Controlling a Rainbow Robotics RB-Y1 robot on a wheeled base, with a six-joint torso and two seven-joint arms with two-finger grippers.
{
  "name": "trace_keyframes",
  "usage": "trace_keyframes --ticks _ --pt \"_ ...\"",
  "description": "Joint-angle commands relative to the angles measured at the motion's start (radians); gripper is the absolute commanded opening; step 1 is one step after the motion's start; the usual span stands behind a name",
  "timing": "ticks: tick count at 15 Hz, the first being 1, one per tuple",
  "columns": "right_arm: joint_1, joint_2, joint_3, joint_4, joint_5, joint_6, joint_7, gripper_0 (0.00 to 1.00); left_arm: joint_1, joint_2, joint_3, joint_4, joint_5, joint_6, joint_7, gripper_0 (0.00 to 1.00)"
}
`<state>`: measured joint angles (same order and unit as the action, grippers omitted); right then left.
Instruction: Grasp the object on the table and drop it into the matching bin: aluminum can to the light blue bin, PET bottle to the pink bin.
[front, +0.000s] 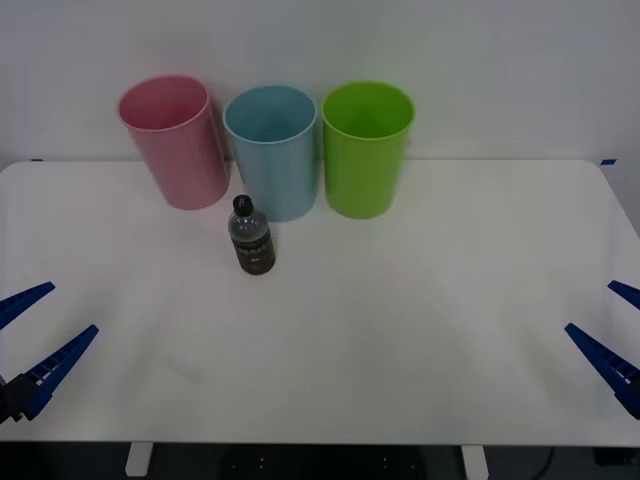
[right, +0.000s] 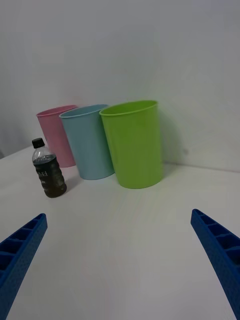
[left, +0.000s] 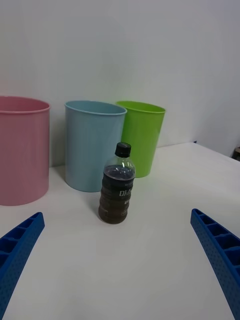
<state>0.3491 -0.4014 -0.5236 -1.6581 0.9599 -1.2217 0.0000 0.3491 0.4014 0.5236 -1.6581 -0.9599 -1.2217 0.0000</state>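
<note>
standing upright on the desk (front: 400, 340), the pet bottle (front: 251, 237) sits just in front of the light blue bin (front: 271, 150), with the pink bin (front: 175, 140) and a lime green bin (front: 367, 147) on either side. the left hand (front: 35, 335) and right hand (front: 615, 330) hover wide open at the near corners, well apart from it.

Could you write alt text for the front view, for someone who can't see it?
A small PET bottle stands upright on a white table, just before the light blue bin, which stands between a pink bin and a lime green bin. The left gripper and right gripper wait open at the near corners.
</note>
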Motion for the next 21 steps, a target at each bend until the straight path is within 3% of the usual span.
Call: trace_keyframes --ticks 1,3,12,21 --pt "0.000 0.000 0.000 0.000 0.000 0.000 0.000 1.00 0.000 0.000 0.000 0.000 0.000 0.000 0.000 1.00" --pt "0.000 0.000 0.000 0.000 0.000 0.000 0.000 1.00 0.005 -0.032 0.010 0.035 0.013 0.005 -0.005 1.00" --pt "0.000 0.000 0.000 0.000 0.000 0.000 0.000 1.00 0.011 -0.018 -0.020 0.035 0.004 0.050 -0.021 1.00" --pt "0.000 0.000 0.000 0.000 0.000 0.000 0.000 1.00 -0.032 -0.018 -0.159 0.037 -0.099 0.248 -0.049 1.00"
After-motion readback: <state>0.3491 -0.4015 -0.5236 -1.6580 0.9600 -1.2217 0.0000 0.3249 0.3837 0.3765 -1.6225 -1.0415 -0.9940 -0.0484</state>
